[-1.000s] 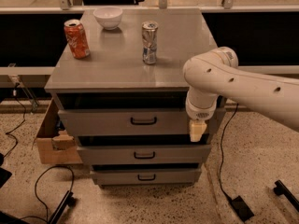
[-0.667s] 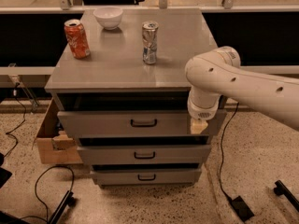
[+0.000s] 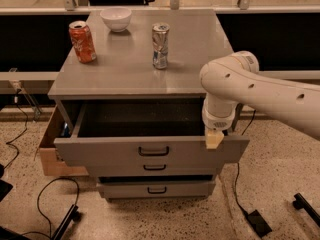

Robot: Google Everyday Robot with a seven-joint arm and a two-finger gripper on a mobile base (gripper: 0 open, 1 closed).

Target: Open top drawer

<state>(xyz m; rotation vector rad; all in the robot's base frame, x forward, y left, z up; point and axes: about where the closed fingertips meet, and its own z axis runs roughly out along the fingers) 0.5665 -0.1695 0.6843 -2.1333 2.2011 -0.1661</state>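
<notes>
The top drawer (image 3: 115,153) of the grey metal cabinet stands pulled well out towards the camera. Its small black loop handle (image 3: 153,151) is at the middle of the front panel. Its deep, dark speckled inside (image 3: 142,118) looks empty. My gripper (image 3: 214,139) hangs from the white arm (image 3: 235,79) at the right end of the drawer, at the top edge of the front panel. Its cream tip sits in front of the panel, just below that edge. Two shorter drawers (image 3: 155,189) below are shut.
On the cabinet top (image 3: 195,44) stand an orange can (image 3: 82,41), a silver can (image 3: 160,45) and a white bowl (image 3: 116,19). A cardboard box (image 3: 47,151) sits at the cabinet's left side. Cables (image 3: 45,194) and a black block (image 3: 257,222) lie on the speckled floor.
The top drawer has slid out from nearly shut to wide open. My gripper stays at its right end and has hardly moved.
</notes>
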